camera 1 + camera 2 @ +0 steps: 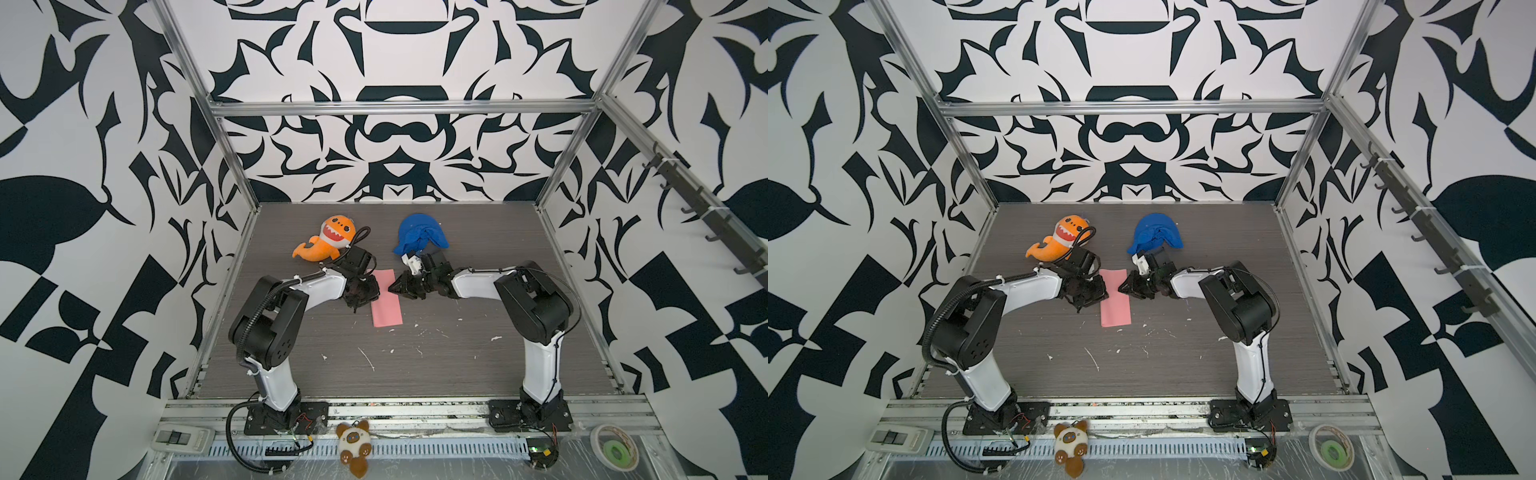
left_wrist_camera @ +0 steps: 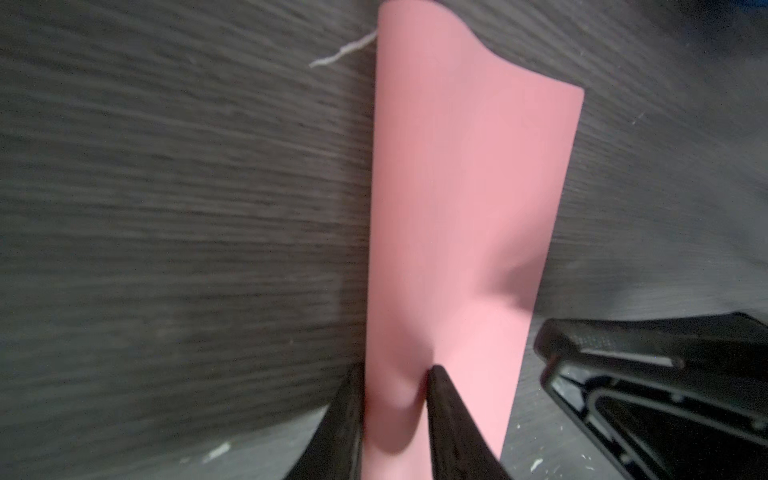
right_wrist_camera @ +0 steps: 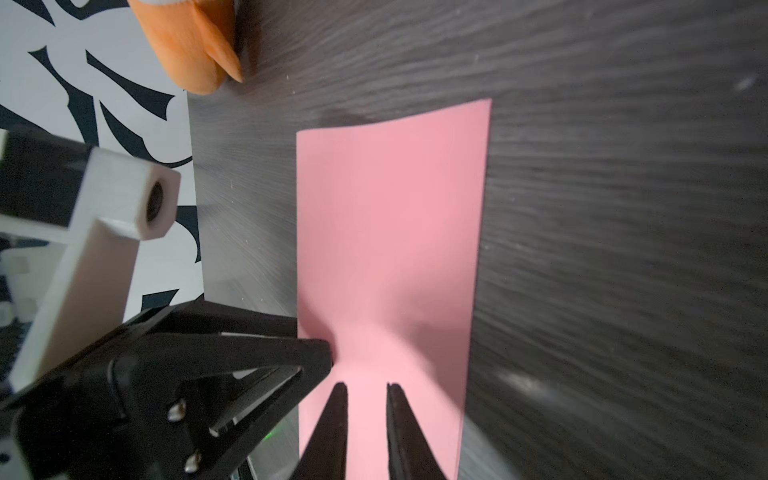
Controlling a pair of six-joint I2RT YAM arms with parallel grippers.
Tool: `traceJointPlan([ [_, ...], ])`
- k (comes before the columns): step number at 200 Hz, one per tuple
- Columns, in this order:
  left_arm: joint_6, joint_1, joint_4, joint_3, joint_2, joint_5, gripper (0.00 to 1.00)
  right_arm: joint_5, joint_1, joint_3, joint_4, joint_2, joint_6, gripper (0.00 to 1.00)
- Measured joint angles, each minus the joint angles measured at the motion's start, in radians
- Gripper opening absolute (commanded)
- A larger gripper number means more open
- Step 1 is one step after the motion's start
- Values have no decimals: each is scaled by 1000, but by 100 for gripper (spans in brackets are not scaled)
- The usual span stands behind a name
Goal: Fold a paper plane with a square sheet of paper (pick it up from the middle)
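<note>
The folded square sheet of paper (image 1: pixel 387 305) lies mid-frame on the tabletop (image 1: pixel 457 365). Left tool (image 2: pixel 395 368) straddles its edge. Right tool (image 3: pixel 367 385), jaws narrowly apart, holds nothing. Press the fold flat.

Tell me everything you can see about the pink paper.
The paper is plain, thin and matte pink. It shows as a narrow rectangle rather than a square, with no nose or wings. It lies lengthwise on the dark table between the two arms. The left gripper straddles one long edge, its fingers part open. The right gripper reaches in from the opposite edge, its fingers slightly apart over the sheet. One short end curls up a little. Nothing else touches it.
</note>
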Motion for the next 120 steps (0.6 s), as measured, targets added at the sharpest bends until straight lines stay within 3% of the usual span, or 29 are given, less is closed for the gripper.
traceJointPlan([
  [120, 0, 0, 0, 1, -2, 2, 33, 2, 0, 25, -84, 31, -37, 16],
])
